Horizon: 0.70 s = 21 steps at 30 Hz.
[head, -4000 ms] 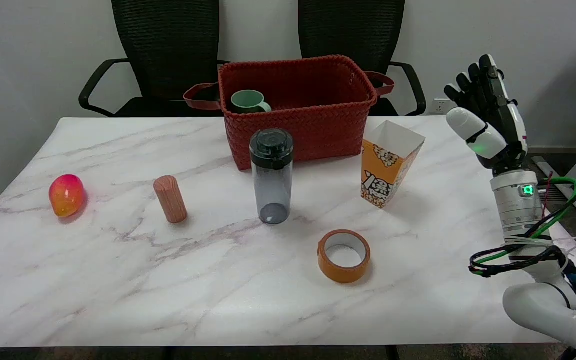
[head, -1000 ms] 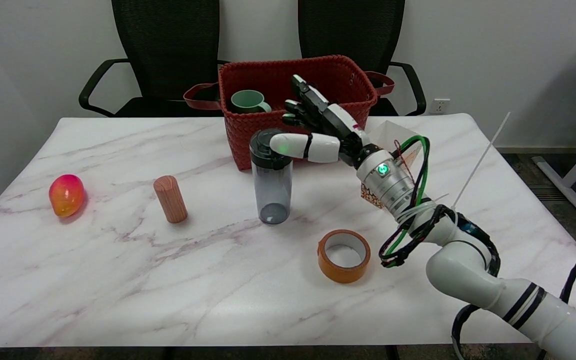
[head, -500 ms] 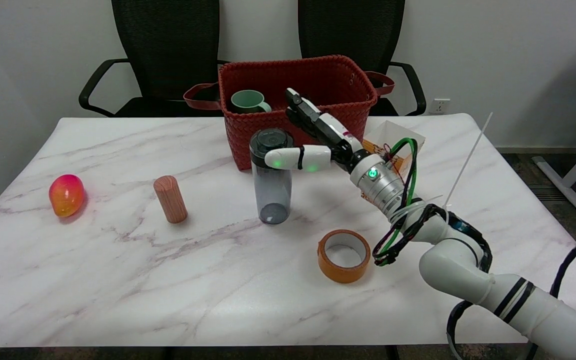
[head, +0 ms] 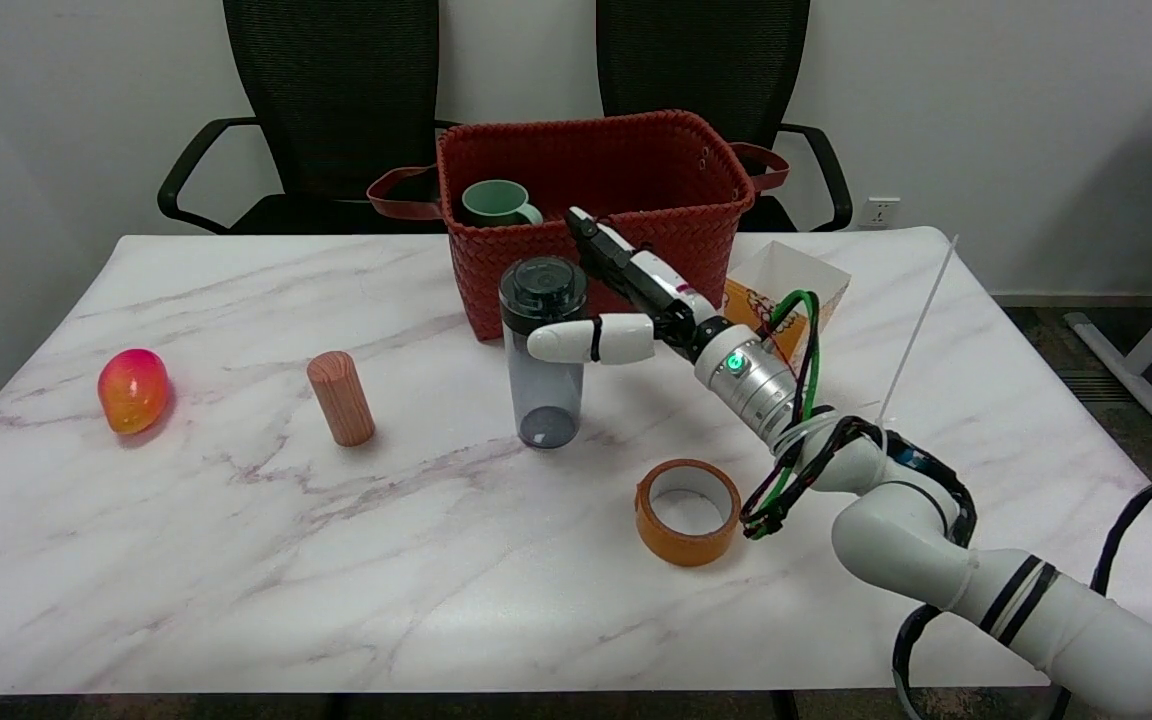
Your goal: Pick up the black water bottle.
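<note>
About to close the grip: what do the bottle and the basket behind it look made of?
Bottle: probably smoky see-through plastic, since its base shows through the wall; glossy black lid. Basket: red woven strips, material unclear, matte plaited texture.

Even, bright overhead light fills the room. The marble desk [head: 236, 560] shows soft sheen without harsh glare. Short, faint shadows sit beside the tape roll [head: 687, 511], and focus is sharp throughout.
</note>
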{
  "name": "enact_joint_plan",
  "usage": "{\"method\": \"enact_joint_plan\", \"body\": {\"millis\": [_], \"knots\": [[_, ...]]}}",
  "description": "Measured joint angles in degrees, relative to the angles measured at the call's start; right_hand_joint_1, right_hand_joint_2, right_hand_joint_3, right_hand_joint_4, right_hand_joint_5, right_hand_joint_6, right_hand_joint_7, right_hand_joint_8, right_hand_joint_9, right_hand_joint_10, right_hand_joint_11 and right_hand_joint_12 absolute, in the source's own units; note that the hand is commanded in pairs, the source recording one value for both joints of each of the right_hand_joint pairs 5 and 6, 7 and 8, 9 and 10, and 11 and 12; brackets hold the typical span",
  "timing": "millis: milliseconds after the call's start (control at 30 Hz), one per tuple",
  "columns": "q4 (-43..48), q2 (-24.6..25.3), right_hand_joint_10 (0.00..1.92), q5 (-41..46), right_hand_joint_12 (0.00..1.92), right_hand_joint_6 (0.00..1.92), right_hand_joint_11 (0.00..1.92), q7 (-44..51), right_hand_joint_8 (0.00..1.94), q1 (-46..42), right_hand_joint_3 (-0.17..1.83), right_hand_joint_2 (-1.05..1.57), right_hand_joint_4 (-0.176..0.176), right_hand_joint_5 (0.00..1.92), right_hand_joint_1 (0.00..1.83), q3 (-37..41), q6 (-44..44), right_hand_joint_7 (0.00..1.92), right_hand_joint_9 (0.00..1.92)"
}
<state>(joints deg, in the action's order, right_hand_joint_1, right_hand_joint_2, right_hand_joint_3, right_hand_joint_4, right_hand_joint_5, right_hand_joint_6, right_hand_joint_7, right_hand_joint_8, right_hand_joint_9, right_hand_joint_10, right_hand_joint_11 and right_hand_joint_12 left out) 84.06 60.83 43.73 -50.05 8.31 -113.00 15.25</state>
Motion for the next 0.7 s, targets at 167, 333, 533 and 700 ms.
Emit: {"method": "enact_joint_plan", "body": {"millis": [167,333,533,700], "knots": [[-1.2,0.2,0.09,0.0,0.16,0.0,0.16,0.1,0.0,0.2,-0.17,0.5,0.0,0.0,0.81,-0.3,-0.2,0.0,0.09],[-2.4,0.6,0.11,0.0,0.18,0.0,0.18,0.1,0.0,0.4,-0.17,0.5,0.0,0.0,0.81,-0.5,-0.2,0.0,0.11],[-4.0,1.4,0.12,0.2,0.18,0.0,0.18,0.2,0.0,0.5,-0.17,0.5,0.0,0.0,0.81,-0.6,-0.1,0.0,0.12],[-5.3,2.3,0.12,0.2,0.19,0.0,0.19,0.2,0.0,0.6,-0.17,0.5,0.0,0.0,0.81,-0.7,0.4,0.0,0.12]]}}
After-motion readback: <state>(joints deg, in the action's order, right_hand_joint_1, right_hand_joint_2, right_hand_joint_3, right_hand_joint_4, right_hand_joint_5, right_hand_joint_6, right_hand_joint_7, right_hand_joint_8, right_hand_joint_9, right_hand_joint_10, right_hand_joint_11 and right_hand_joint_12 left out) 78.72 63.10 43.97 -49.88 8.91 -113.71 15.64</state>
